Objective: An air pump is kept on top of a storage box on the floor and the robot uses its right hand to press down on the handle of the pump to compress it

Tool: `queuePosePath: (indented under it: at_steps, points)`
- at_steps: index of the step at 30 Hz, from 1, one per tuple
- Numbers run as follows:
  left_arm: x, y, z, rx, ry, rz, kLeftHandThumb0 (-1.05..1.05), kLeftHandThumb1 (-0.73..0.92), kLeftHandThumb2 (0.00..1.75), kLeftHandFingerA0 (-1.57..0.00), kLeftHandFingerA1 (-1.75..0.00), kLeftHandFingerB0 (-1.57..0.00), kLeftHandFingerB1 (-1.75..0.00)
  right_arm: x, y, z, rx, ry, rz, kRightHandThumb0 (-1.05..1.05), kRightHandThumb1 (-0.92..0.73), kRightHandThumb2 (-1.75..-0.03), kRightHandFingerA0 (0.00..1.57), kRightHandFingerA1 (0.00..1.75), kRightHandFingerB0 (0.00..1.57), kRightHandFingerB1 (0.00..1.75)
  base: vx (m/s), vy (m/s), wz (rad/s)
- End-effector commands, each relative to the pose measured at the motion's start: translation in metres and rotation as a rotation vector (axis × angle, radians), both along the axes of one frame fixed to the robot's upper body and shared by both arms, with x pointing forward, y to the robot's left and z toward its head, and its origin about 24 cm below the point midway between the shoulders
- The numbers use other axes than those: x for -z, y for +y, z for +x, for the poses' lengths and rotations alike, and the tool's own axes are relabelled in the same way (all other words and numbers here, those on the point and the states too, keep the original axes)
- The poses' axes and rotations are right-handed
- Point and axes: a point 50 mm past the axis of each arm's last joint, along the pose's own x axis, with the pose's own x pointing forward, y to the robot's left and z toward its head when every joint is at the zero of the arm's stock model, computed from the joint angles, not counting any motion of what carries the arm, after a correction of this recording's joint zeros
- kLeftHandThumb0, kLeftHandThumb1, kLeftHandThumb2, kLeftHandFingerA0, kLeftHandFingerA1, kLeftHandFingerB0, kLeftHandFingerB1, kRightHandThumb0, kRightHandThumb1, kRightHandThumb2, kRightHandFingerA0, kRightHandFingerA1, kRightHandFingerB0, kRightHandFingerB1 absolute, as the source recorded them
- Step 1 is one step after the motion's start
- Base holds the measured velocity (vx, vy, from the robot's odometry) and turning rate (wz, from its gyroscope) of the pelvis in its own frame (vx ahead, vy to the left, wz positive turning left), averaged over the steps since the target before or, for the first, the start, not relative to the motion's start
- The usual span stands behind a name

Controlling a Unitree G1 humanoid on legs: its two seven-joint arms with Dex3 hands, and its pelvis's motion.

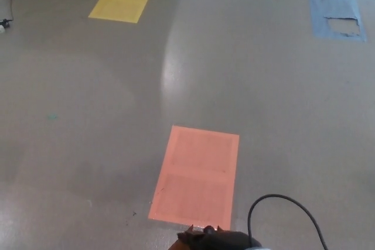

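A grey, slightly glossy floor [117, 115] fills almost the whole head view, with a soft pale sheen running down its middle. At the very bottom edge, a little right of centre, only the top of the robot's black right hand [218, 240] pokes into the picture. So little of it shows that I cannot tell whether its fingers are spread, closed or holding something. A thin black cable [281, 200] arches up from just beside the hand and curves down to the right, leaving the picture at the bottom edge. Just above the hand lies an orange rectangular sheet [197, 171], flat on the floor, with a faint crease across its middle; the hand's top edge overlaps the sheet's lower edge in the picture. Well apart, near the top left, lies a yellow sheet [122, 1], also flat. Near the top right is a blue patch [337, 17], ragged, with a torn hole showing grey floor through it. The pump and the box do not show in this view, except perhaps for a small brown part at the bottom edge beside the hand, and neither does the left hand.
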Motion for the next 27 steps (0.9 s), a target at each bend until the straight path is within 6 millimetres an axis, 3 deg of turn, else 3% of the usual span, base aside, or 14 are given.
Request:
queuePosePath:
  at_steps: [1, 2, 13, 14, 15, 16, 17, 18, 19, 20, 21, 22, 24, 27]
  points:
    - [-0.016, 0.008, 0.010, 0.008, -0.049, 0.031, -0.34, 0.57, 1.14, 0.00, -0.49, 0.00, -0.49, 0.027, -0.033, 0.004, 0.170, -0.052, -0.089, -0.94, -0.89, -1.23, 0.05, 0.13, 0.05, 0.12, 0.00, 0.000, 0.00]
    - [-0.016, 0.008, 0.009, 0.005, -0.047, 0.027, -0.76, 0.81, 1.09, -0.10, -0.44, -0.05, -0.36, 0.027, -0.033, 0.003, 0.171, -0.047, -0.092, -0.93, -0.89, -1.24, 0.02, 0.12, 0.02, 0.11, 0.00, 0.000, 0.00]
    - [-0.012, 0.007, 0.006, 0.016, -0.018, 0.033, -0.79, 0.81, 1.15, -0.15, -0.49, 0.00, -0.33, 0.036, -0.032, -0.005, 0.207, 0.000, -0.126, -0.94, -0.86, -1.20, 0.07, 0.14, 0.07, 0.13, 0.00, 0.000, 0.00]
    - [-0.012, 0.008, 0.006, 0.014, -0.012, 0.037, -0.78, 0.91, 0.76, -0.16, -0.34, -0.09, -0.25, 0.037, -0.033, -0.005, 0.212, 0.002, -0.124, -0.94, -0.86, -1.21, 0.07, 0.14, 0.06, 0.13, 0.00, 0.000, 0.00]
    - [-0.012, 0.008, 0.006, 0.011, -0.009, 0.041, -0.78, 0.91, 0.76, -0.16, -0.34, -0.09, -0.25, 0.037, -0.033, -0.005, 0.215, 0.003, -0.122, -0.94, -0.86, -1.21, 0.07, 0.14, 0.06, 0.13, 0.00, 0.000, 0.00]
    - [-0.012, 0.008, 0.006, 0.016, -0.005, 0.037, -0.81, 0.83, 1.15, -0.12, -0.47, 0.00, -0.32, 0.038, -0.036, -0.006, 0.219, 0.012, -0.127, -0.95, -0.88, -1.23, 0.04, 0.12, 0.04, 0.10, 0.00, 0.000, 0.00]
    - [-0.011, 0.008, 0.005, 0.020, -0.003, 0.040, -0.80, 0.92, 0.75, -0.18, -0.34, -0.10, -0.26, 0.039, -0.037, -0.007, 0.225, 0.015, -0.125, -0.96, -0.88, -1.23, 0.06, 0.12, 0.06, 0.11, 0.00, 0.000, 0.00]
    - [-0.011, 0.007, 0.005, 0.022, -0.003, 0.044, -0.80, 0.92, 0.75, -0.18, -0.34, -0.10, -0.26, 0.039, -0.038, -0.007, 0.229, 0.017, -0.122, -0.96, -0.88, -1.23, 0.06, 0.12, 0.06, 0.11, 0.00, 0.000, 0.00]
    - [-0.010, 0.007, 0.004, 0.027, -0.003, 0.046, -0.78, 0.81, 1.09, -0.11, -0.44, -0.06, -0.37, 0.039, -0.039, -0.007, 0.238, 0.023, -0.110, -0.96, -0.87, -1.22, 0.06, 0.14, 0.06, 0.11, 0.00, 0.000, 0.00]
    - [-0.009, 0.007, 0.003, 0.031, -0.004, 0.046, -0.78, 0.81, 1.09, -0.11, -0.44, -0.06, -0.37, 0.039, -0.039, -0.007, 0.245, 0.026, -0.099, -0.96, -0.87, -1.22, 0.06, 0.14, 0.06, 0.11, 0.00, 0.000, 0.00]
    - [-0.009, 0.007, 0.002, 0.032, -0.002, 0.045, -0.82, 0.92, 0.76, -0.18, -0.34, -0.09, -0.26, 0.038, -0.040, -0.006, 0.254, 0.028, -0.083, -0.94, -0.87, -1.22, 0.02, 0.13, 0.02, 0.10, 0.00, 0.000, 0.00]
    - [-0.009, 0.008, 0.002, 0.032, 0.004, 0.050, -0.81, 0.82, 1.11, -0.09, -0.43, -0.07, -0.34, 0.035, -0.040, -0.001, 0.268, 0.022, -0.061, -0.93, -0.87, -1.21, 0.07, 0.16, 0.07, 0.12, 0.00, 0.000, 0.00]
    - [-0.010, 0.010, 0.001, 0.028, 0.009, 0.052, -0.84, 0.83, 1.17, -0.15, -0.48, 0.00, -0.31, 0.027, -0.040, 0.009, 0.297, -0.006, -0.003, -0.89, -0.84, -1.19, 0.07, 0.22, 0.07, 0.15, 0.00, 0.000, 0.00]
    - [-0.017, 0.011, 0.008, 0.030, -0.019, 0.039, -0.74, 0.79, 1.16, -0.05, -0.44, -0.03, -0.33, 0.000, -0.039, 0.038, 0.340, -0.078, 0.132, -0.92, -0.88, -1.22, 0.00, 0.13, 0.00, 0.10, 0.00, 0.000, 0.00]
